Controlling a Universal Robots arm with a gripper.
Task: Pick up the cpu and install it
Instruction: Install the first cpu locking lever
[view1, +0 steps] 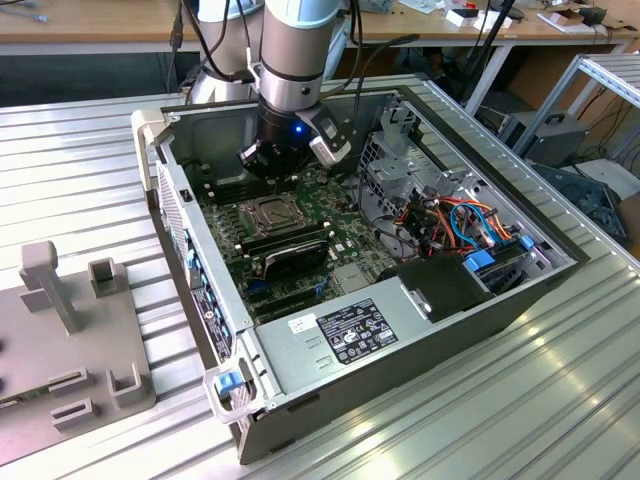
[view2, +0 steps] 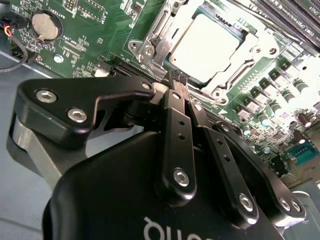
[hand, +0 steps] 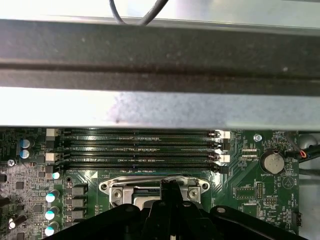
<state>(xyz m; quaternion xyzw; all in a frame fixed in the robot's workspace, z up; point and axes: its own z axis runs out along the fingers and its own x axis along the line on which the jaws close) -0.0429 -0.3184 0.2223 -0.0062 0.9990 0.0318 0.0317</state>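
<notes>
Ribbed metal tabletop (view1: 90, 150) carries an open computer case (view1: 420, 335), and workbenches run across the top of the exterior view. Inside the case, the cpu (view2: 205, 45) lies flat in the socket frame (view2: 155, 42), its dull silver top showing in the upper middle of the second wrist view, with the shiny frame open around it. It looks seated, though I cannot confirm from here that it sits fully flush in its keying.

My gripper (view2: 175, 80) hangs just short of the socket's near edge, fingers pressed together with no gap that I can make out and nothing held between them. In the first wrist view the same fingertips (hand: 170, 187) cover the lower centre of the socket, with the memory slots (hand: 140, 147) in rows just beyond.

From the exterior view, the arm (view1: 295, 60) stands nearly vertical over the green motherboard (view1: 345, 250), and the black expansion card (view1: 285, 250) lies just below the socket in the frame.

My worry is any downward or sideways drift. Closed fingertips this near the chip could nudge it askew, and a skewed chip pressed into a pinned socket would likely bend contacts. Catching the open frame or its lever could also drag it across the chip. A coin cell battery (view2: 44, 26) and small capacitors (view2: 280, 95) sit close enough to be clipped by the wider knuckles.
</notes>
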